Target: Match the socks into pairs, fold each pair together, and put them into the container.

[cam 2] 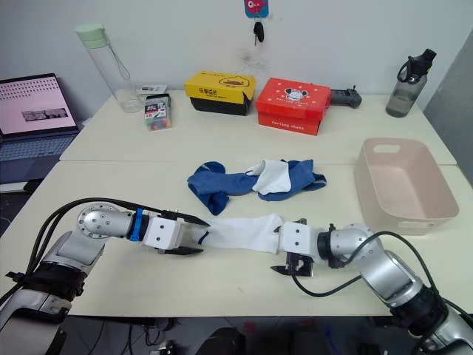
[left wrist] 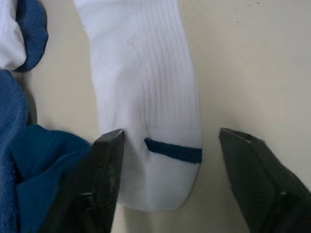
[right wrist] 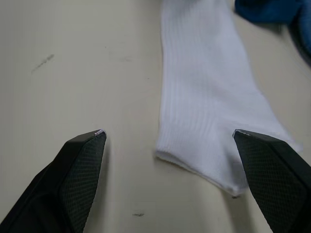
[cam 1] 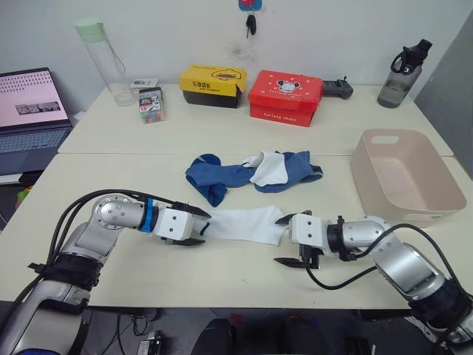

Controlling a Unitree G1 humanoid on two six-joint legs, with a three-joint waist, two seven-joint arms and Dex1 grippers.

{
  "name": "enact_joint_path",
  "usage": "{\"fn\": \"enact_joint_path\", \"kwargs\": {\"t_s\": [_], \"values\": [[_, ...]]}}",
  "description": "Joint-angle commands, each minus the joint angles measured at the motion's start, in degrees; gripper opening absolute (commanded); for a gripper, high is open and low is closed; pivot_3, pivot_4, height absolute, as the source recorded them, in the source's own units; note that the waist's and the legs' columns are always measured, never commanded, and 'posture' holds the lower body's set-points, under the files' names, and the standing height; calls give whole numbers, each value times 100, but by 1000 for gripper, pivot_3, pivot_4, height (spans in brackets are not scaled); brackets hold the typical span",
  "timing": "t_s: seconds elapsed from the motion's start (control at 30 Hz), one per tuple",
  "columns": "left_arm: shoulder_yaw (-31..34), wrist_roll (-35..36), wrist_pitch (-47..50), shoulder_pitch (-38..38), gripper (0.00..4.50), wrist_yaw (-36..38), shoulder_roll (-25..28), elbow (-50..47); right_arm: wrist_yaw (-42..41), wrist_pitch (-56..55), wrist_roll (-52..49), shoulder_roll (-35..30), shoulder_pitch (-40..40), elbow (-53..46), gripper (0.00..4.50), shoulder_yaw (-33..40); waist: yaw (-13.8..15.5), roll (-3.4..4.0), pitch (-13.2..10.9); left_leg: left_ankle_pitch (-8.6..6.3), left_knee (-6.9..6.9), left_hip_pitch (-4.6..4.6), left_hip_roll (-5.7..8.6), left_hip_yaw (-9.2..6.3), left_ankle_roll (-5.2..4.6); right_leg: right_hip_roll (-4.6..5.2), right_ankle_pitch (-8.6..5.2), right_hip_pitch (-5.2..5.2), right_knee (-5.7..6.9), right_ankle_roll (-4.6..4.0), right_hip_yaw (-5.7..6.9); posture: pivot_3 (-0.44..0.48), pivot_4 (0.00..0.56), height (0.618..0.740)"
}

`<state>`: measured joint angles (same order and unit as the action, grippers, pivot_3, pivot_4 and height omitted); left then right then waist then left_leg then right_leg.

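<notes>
My left claw (cam 1: 201, 227): lay low over the cream tabletop (cam 1: 111, 166), its two black fingers spread wide and released, straddling the left end of the flat white fabric sock (cam 1: 244, 222).
My right claw (cam 1: 287, 240): also released, fingers splayed apart at the right end of that sock; in my right wrist view one finger (right wrist: 80, 170) rested on bare table and the other sat beside the sock's edge.
White sock: stretched flat between my two claws at the near middle of the table; a thin dark blue stripe (left wrist: 173, 151) crossed it near the end by my left claw.
Remaining socks: a heap of blue fabric socks (cam 1: 222, 177) with a second white sock (cam 1: 267, 168) folded among them, just beyond the flat sock.
Pinkish-beige plastic tub (cam 1: 377, 177): stood at the right, well apart from the socks, with a slot handle cut in its far end.
Far side: a yellow-and-black cardboard box (cam 1: 213, 85) beside a red cardboard box (cam 1: 284, 97).
</notes>
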<state>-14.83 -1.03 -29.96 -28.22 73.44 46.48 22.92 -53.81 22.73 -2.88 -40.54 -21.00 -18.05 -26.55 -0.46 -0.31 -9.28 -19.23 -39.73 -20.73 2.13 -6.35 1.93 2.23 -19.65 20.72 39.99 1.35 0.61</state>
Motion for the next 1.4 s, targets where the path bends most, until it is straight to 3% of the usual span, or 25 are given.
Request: {"fn": "enact_joint_path", "kwargs": {"t_s": [0.03,0.23,0.37,0.7,0.87,1.03,1.17,1.4], "values": [[-284,-374,296,-5,1897,46,-65,201,-100,-87,123,182,-271,201,3585,-31,0,2,1,1,-1,0,0,-1,0,0,1,0,1,1,1,0,150,740],[-351,-326,557,73,38,172,-22,-74,-210,57,226,319,-415,483,1405,10,5,6,4,2,-1,0,2,-3,0,2,1,0,1,1,1,0,150,740],[-158,384,1764,308,0,479,-66,-802,-229,324,56,448,-407,340,36,106,-15,11,7,2,-1,0,2,-4,-1,2,1,1,2,1,-2,0,150,740],[115,1466,4149,673,0,1530,671,-2232,-254,1726,-999,322,289,-1023,36,820,-95,4,-5,1,6,-16,1,-8,-1,2,1,19,-2,1,-4,0,150,740],[234,2868,5783,956,0,1906,1427,-3232,-214,3461,-2515,63,911,-2356,36,1877,-106,1,-13,-4,5,-17,0,-14,-10,3,1,17,0,1,-3,0,150,740],[147,4044,6977,1160,0,1906,1965,-3748,113,5230,-3914,-52,1099,-3001,36,2882,-114,3,-14,-12,9,-11,-1,-14,-24,3,1,11,-3,1,-5,0,150,740],[64,4033,7553,948,0,1659,1686,-3515,735,5866,-4229,233,940,-2863,36,3088,-115,3,-14,-12,10,-8,-1,-16,-26,2,3,7,-1,-3,-3,0,150,740],[-600,2711,7182,-175,0,1097,431,-1575,2049,5721,-3407,841,375,-1716,36,2512,-122,1,-15,-6,6,-11,12,-10,-34,0,8,19,6,5,-9,0,150,740]]}}
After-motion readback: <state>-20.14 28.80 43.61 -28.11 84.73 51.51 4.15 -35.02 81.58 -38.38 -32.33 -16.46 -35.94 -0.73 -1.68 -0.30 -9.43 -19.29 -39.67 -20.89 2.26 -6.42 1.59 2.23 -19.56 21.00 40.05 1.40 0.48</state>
